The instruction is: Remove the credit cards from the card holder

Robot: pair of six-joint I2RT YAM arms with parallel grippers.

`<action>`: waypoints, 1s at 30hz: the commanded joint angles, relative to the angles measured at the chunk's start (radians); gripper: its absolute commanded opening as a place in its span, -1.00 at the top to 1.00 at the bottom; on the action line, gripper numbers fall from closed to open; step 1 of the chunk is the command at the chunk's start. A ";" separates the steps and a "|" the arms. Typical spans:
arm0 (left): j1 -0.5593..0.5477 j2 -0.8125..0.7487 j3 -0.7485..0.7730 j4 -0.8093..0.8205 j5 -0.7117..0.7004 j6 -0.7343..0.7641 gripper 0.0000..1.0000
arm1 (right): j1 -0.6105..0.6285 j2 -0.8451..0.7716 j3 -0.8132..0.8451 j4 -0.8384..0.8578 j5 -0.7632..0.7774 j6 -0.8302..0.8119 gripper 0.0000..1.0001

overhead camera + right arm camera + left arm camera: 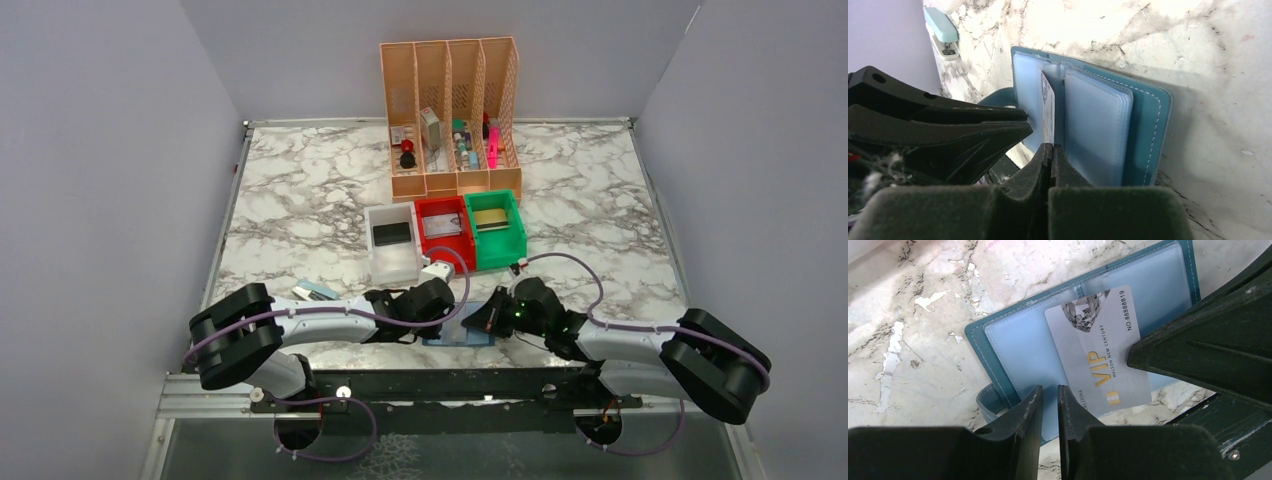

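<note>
The teal-blue card holder (1013,340) (455,337) lies open on the marble table between both grippers, its clear pockets up (1098,125). A silvery-grey VIP credit card (1098,355) is fully out of its pocket, over the open holder. My right gripper (1052,146) is shut on that card's edge (1047,105); its dark fingers (1198,355) show in the left wrist view. My left gripper (1049,390) is down over the holder's near edge, jaws almost together with nothing between them. A tan flat card (490,218) lies in the green bin.
White bin (392,258), red bin (444,240) and green bin (512,243) stand just behind the holder. A peach mesh file organizer (450,120) stands farther back. A pale teal stapler (315,291) lies to the left (943,32). The table's near edge is close.
</note>
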 commanded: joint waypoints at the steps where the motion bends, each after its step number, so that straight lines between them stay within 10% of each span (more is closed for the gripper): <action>1: -0.004 -0.009 -0.007 -0.027 0.010 0.010 0.59 | 0.002 -0.042 -0.019 -0.026 0.026 -0.001 0.98; 30: -0.004 -0.010 0.035 0.110 0.096 0.017 0.13 | 0.002 -0.085 0.013 -0.151 0.057 -0.066 0.98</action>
